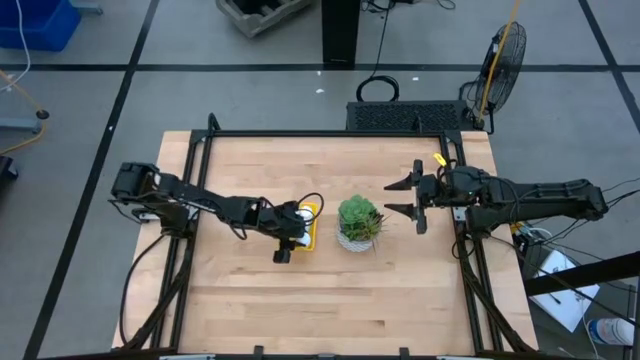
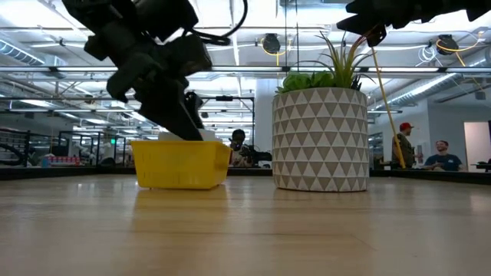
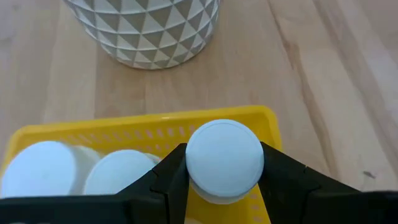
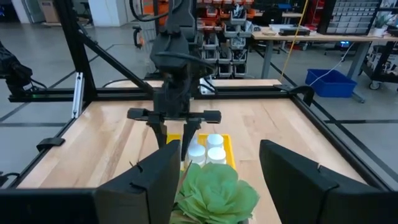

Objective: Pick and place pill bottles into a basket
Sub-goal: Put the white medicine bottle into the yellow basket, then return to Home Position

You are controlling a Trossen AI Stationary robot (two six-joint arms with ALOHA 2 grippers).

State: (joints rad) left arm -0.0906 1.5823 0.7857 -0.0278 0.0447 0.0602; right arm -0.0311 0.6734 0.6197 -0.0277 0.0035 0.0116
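Observation:
My left gripper point(image 1: 294, 230) reaches down over the yellow basket point(image 1: 310, 228) and is shut on a white pill bottle point(image 3: 224, 158). In the left wrist view the bottle shows cap-on over one corner of the basket point(image 3: 143, 127). Several more white bottles point(image 3: 37, 171) point(image 3: 121, 174) stand inside the basket. The right wrist view shows several bottles point(image 4: 215, 149) in the basket, seen past the plant. My right gripper point(image 1: 390, 197) is open and empty, in the air to the right of the potted plant point(image 1: 358, 222). My left gripper pinches the pill bottle between its two fingers point(image 3: 171, 177), one on each side of the top end, at the cap's rim point(image 3: 191, 163). The fingers slant down from the table's left side. The bottle stands upright in the hold. Its bottom is hidden, so whether it rests in the basket cannot be told.
The potted plant in its white triangle-patterned pot point(image 2: 321, 138) stands close to the right of the basket point(image 2: 182, 162), between the two grippers. Bare wooden table point(image 1: 330, 300) lies toward the near edge. A black frame point(image 1: 320, 133) runs around the table. People point(image 2: 441, 156) show in the room beyond.

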